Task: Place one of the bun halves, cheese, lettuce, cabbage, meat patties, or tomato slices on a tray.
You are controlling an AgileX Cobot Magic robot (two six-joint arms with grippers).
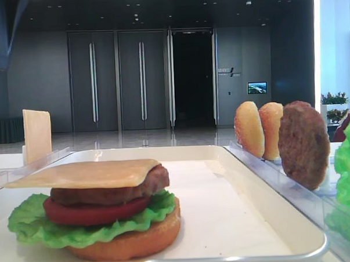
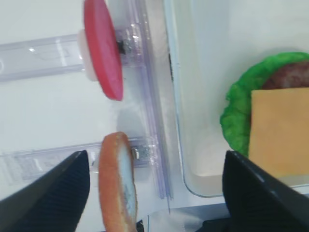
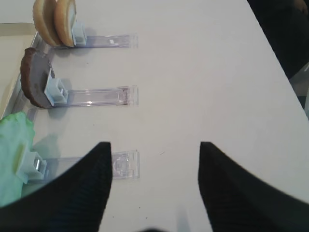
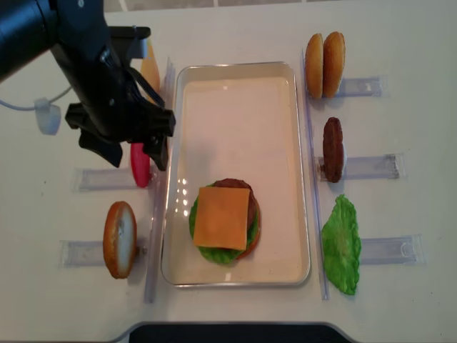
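On the white tray (image 4: 235, 121) lies a stack: a bun half (image 1: 133, 242), lettuce (image 1: 28, 221), a tomato slice (image 1: 91, 213), a meat patty (image 1: 108, 193), and the square cheese (image 4: 222, 217) on top. My left gripper (image 4: 132, 153) hangs open left of the tray, above the upright tomato slice (image 4: 140, 167). In the left wrist view, its open jaws (image 2: 157, 166) frame an upright bun half (image 2: 116, 183) and the tray rim (image 2: 176, 96), gripping nothing. My right gripper (image 3: 154, 159) is open over bare white table.
Clear racks right of the tray hold two bun halves (image 4: 325, 64), a meat patty (image 4: 332, 148) and a lettuce leaf (image 4: 341, 245). A spare cheese slice (image 4: 150, 68) stands at the tray's far left. A bun half (image 4: 119, 239) stands at the near left.
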